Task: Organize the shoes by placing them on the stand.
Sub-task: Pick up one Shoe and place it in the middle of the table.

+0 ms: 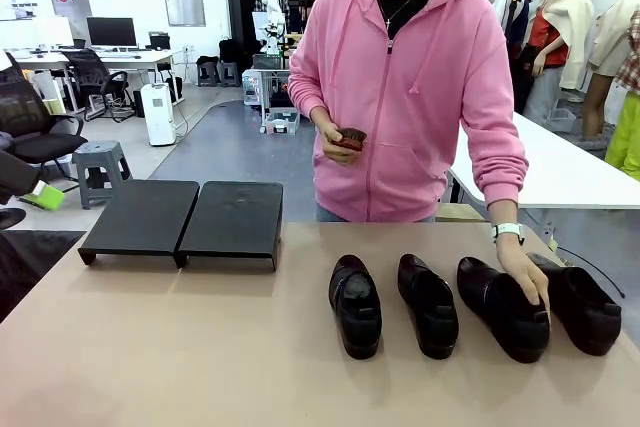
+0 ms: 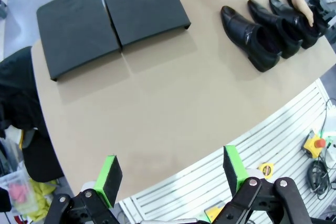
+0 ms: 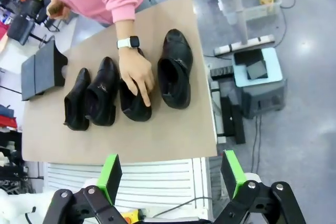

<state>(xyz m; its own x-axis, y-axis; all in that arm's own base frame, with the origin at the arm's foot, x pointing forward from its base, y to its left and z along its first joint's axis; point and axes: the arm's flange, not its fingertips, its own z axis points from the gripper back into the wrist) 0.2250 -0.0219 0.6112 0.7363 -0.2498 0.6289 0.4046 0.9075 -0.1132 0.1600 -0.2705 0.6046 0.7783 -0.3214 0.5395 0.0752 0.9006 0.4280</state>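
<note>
Four shoes (image 1: pixel 428 307) in a row near the counter's (image 1: pixel 200 347) right edge, toes toward the far edge — a person's hand (image 1: pixel 525 272) resting on the third from the left. At the far left corner, the stand (image 1: pixel 232 217); left fingers (image 2: pixel 111 179) and right fingers (image 3: pixel 109 177) both spread wide, gripping nothing.
</note>
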